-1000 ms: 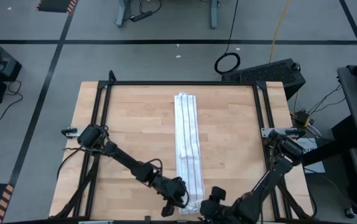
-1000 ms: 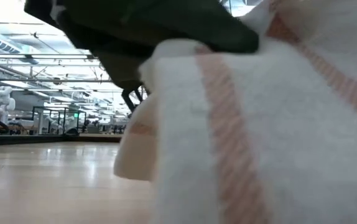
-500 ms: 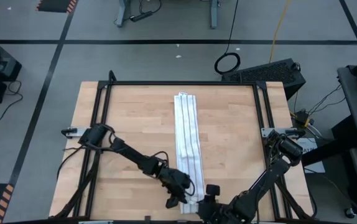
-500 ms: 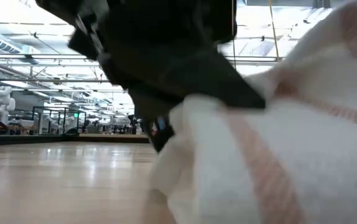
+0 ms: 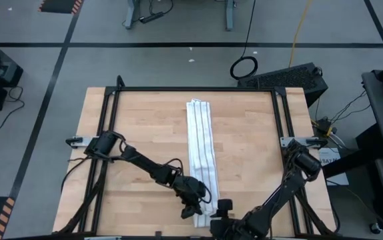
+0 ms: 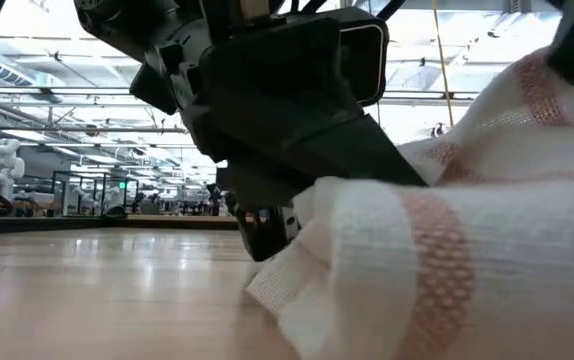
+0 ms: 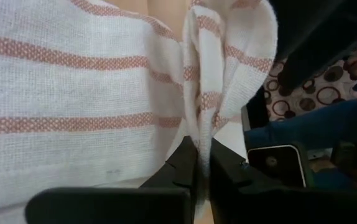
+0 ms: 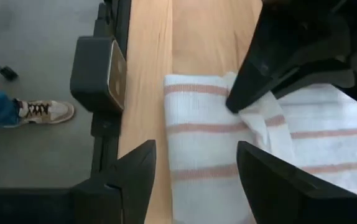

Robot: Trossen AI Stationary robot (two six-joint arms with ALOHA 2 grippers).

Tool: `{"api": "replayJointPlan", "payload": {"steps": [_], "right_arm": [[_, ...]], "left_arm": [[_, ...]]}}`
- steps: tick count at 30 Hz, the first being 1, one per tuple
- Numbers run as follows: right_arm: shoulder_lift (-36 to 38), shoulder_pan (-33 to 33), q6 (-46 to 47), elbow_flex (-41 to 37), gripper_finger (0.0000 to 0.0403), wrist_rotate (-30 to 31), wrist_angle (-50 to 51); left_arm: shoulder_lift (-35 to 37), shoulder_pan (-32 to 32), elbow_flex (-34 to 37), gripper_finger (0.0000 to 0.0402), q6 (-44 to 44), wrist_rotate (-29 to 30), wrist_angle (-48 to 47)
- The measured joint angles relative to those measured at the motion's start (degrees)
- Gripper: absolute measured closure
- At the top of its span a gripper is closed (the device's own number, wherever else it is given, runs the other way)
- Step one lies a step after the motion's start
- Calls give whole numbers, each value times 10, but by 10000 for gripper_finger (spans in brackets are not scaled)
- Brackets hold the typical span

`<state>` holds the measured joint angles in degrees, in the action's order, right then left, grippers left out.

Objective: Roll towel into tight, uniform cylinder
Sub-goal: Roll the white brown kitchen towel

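**One towel, two claws at its near end**

From above, a single towel (image 5: 201, 157) lies as a long folded strip down the middle of the wooden tabletop (image 5: 138, 133). Two dark arms reach to its near end: the left claw (image 5: 195, 205) sits on the strip's left edge, and the right claw (image 5: 222, 215) is just beside it at the tabletop's edge.

At table level, the left claw (image 6: 267, 235) presses into a raised fold of red-striped cloth (image 6: 437, 270).

The left wrist camera shows two fingers (image 7: 188, 168) clamped together on a pinched pleat of towel (image 7: 73, 93).

The right wrist camera shows two fingers (image 8: 135, 174) standing apart, empty, above the towel's end (image 8: 203, 130). One shoe (image 8: 41, 111) shows on the floor.
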<state>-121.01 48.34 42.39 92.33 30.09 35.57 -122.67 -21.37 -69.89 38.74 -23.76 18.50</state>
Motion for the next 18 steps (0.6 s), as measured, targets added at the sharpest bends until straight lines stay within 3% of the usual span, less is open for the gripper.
{"api": "replayJointPlan", "payload": {"steps": [11, 18], "right_arm": [[-13, -2, 51, -6, 159, -8, -1], [-13, -11, 50, -55, 156, -73, -75]], "left_arm": [[0, 0, 0, 374, 29, 2, -15], [0, 0, 0, 373, 30, 3, -15]]}}
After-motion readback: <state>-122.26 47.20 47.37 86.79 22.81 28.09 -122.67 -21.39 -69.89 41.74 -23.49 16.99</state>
